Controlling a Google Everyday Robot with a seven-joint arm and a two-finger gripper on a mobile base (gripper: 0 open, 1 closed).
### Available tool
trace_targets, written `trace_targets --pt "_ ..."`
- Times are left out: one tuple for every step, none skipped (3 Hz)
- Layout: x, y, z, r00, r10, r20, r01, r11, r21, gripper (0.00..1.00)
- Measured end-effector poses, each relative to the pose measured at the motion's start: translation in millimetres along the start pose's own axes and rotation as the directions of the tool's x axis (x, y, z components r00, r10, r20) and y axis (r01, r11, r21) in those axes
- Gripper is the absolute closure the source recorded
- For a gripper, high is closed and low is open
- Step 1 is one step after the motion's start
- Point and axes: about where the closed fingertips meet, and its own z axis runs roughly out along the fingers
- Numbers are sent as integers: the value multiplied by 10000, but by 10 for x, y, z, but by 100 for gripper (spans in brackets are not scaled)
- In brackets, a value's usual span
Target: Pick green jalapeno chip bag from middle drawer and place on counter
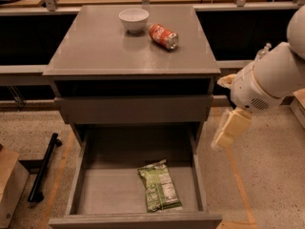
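Green bag flat in the open drawer, pincer off to the right

Pale cream in colour, the pincer (230,129) hangs in the air at the right of the cabinet, below the white arm (267,78). It is beside the cabinet's front corner, at about the height of the closed drawer front (133,109), and tilts down and to the left. It stands fully open. It touches nothing, and the bag lies well apart from it.

Lower left of it, the middle drawer (107,192) is pulled out toward the camera. The green chip bag (159,186) lies flat on the drawer's grey floor, right of centre and near the front wall. Its long axis runs from back to front, with the far, crimped end leaning a little to the left. A white label panel with dark print faces up on its right half. The print is too small to read, and no brand name can be made out.

Above, the grey worktop (95,46) carries a white bowl (134,19) near its back edge. Just right of the bowl a red can (163,36) lies on its side, one round end turned to the front right. White marks show on the can but cannot be read.

On the speckled floor at the left lie a black bar (44,167) and a cardboard box (8,187).
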Motion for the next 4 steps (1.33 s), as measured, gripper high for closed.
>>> trace_targets --pt "77 46 177 9998 166 133 -159 9986 -507 0" --pt "131 151 588 9957 554 744 -472 9930 -1084 0" --pt "108 220 1112 9850 915 1461 -691 9860 -1515 0" --pt "105 193 1174 9834 970 1535 -745 9865 -1461 0"
